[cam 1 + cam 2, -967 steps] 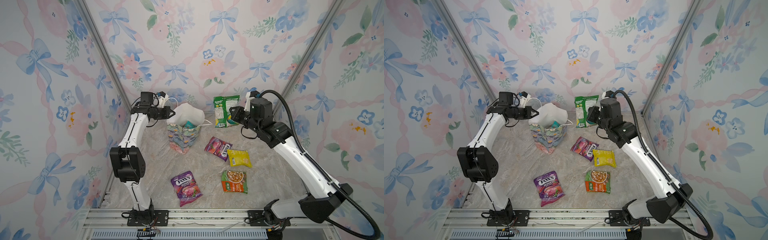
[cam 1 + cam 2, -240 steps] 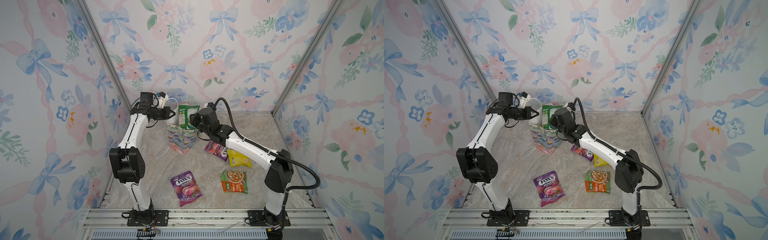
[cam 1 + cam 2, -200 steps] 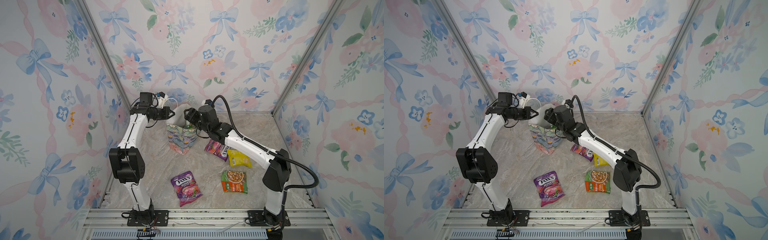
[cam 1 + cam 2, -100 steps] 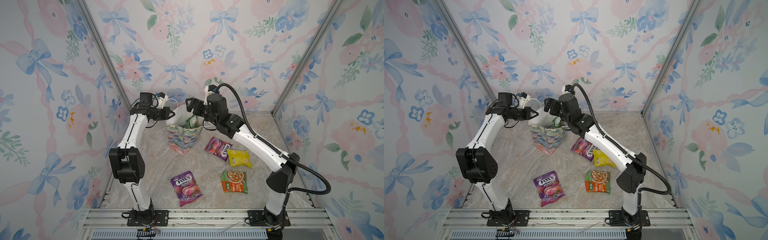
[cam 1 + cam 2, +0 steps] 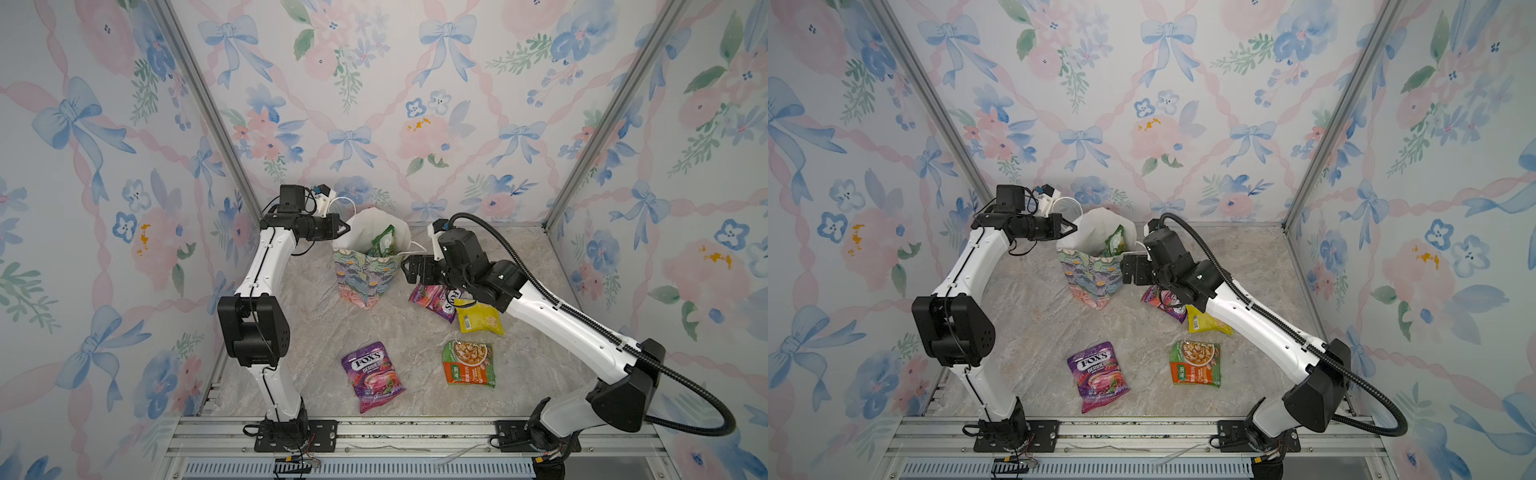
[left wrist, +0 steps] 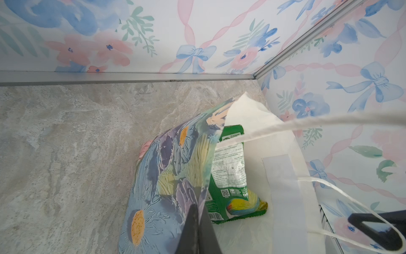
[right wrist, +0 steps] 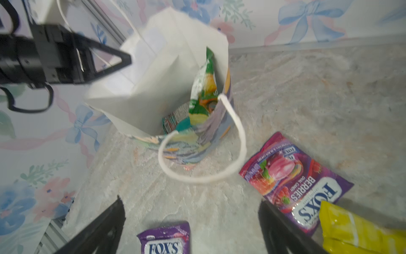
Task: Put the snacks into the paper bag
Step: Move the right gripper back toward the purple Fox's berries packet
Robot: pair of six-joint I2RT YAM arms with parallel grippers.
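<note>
Four loose on the desk (image 5: 316, 332): purple FOX'S packet (image 5: 372, 376) near the front, second purple packet (image 5: 432, 297) touching a yellow pouch (image 5: 478, 318), orange-green pouch (image 5: 469, 363) apart. Left hand (image 5: 343, 227) pinched tight on the paper bag (image 5: 365, 274) at its white rim. Green pouch (image 5: 384, 243) upright inside the bag. Right hand (image 5: 409, 268) spread wide, empty, at rim height just beside the bag's cord handle (image 7: 237, 140).

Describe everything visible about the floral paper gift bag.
The paper bag, blue, green and pink floral outside and white inside, stands open on the marbled table near the back wall. The shut left gripper pinches its rim. One white cord handle droops outward. A glossy green pouch stands inside.
</note>
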